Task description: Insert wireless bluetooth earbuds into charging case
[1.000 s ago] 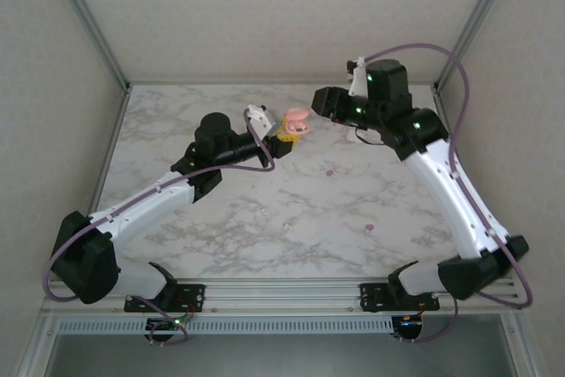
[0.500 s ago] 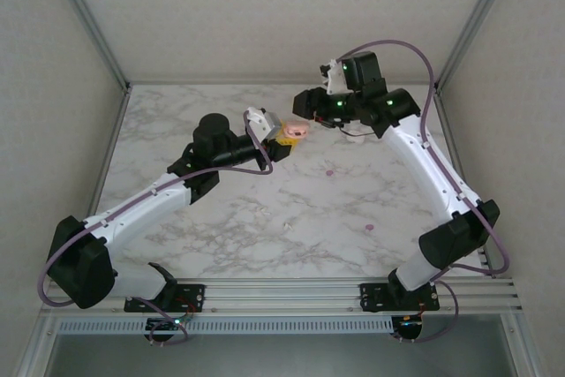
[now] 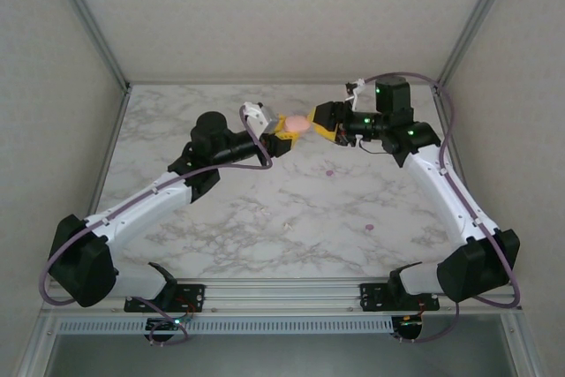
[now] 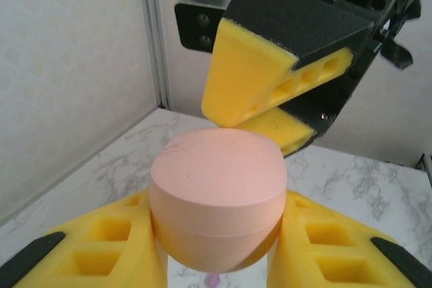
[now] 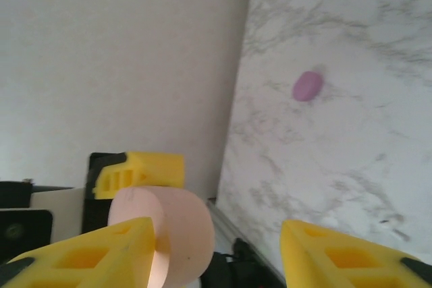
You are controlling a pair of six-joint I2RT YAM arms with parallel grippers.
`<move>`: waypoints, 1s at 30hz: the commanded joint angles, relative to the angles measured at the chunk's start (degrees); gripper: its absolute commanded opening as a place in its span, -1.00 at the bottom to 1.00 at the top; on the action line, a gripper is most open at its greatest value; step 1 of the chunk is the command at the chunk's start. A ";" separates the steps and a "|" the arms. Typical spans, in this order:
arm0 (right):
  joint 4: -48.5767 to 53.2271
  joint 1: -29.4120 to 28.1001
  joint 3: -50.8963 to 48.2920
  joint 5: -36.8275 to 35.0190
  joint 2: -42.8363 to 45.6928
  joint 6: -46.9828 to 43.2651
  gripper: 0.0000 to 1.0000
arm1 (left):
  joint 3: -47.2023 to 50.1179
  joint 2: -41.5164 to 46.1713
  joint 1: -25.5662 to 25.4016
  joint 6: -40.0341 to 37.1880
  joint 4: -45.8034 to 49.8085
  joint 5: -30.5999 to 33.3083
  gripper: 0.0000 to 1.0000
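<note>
A peach-pink charging case point(image 3: 297, 122) point(image 4: 216, 193) hangs above the back of the table, lid down with a seam around it. My left gripper point(image 3: 285, 132) point(image 4: 216, 200) is shut on its sides. My right gripper point(image 3: 320, 126) point(image 5: 217, 228) faces it from the right, open. One of its fingers point(image 4: 256, 72) lies against the case's flat top point(image 5: 182, 231), while the other stands clear. A purple earbud point(image 5: 307, 86) point(image 3: 329, 172) lies on the marble. Another purple earbud point(image 3: 369, 228) lies nearer the front.
The marble table point(image 3: 221, 236) is walled on the left, back and right. A metal rail point(image 3: 282, 293) with both arm bases runs along the front edge. Both arms meet over the back centre.
The right gripper has swung from the back right to meet the case, and its jaws have widened. The left gripper has kept its hold and raised the case slightly.
</note>
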State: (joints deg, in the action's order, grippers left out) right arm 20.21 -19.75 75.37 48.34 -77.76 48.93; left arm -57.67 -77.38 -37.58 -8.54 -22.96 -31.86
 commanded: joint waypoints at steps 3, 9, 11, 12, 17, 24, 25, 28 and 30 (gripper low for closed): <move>-19.34 -0.29 -4.83 10.70 -0.49 13.41 -0.02 | -3.98 -1.88 0.23 3.53 -5.72 -3.49 -0.61; -23.61 -0.34 -6.12 12.35 -1.00 16.55 -0.12 | -4.20 -2.07 0.26 3.71 -6.48 -3.39 -0.60; -24.13 -0.34 -6.20 12.81 -1.09 16.72 -0.12 | -4.29 -2.15 0.30 3.67 -6.48 -3.47 -0.60; -24.25 -0.29 -6.29 12.93 -1.20 16.81 -0.11 | -4.38 -2.22 0.26 3.72 -6.48 -3.47 -0.60; -26.94 -0.38 -6.93 13.81 -1.62 18.65 -0.11 | -4.85 -2.84 0.22 3.70 -6.40 -3.74 -0.59; -27.02 -0.41 -7.26 14.12 -1.17 18.22 -0.36 | -5.56 -3.28 0.23 2.15 -4.06 -2.59 -0.54; -26.81 -0.40 -7.29 14.10 -1.09 17.90 -0.39 | -5.52 -3.28 0.23 2.00 -3.73 -2.15 -0.53; -24.03 -0.38 -6.93 12.92 -0.65 15.89 -0.55 | -5.70 -3.30 0.23 0.87 -2.00 -1.22 -0.46; -22.98 -0.35 -6.91 11.25 -0.22 14.89 -0.61 | -5.96 -3.30 0.23 0.13 -0.38 -0.69 -0.41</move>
State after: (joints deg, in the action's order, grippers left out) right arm -4.84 -19.64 68.88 59.61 -78.74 66.67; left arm -61.25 -80.05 -37.41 -6.72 -24.64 -34.04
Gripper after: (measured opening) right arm 0.324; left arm 0.343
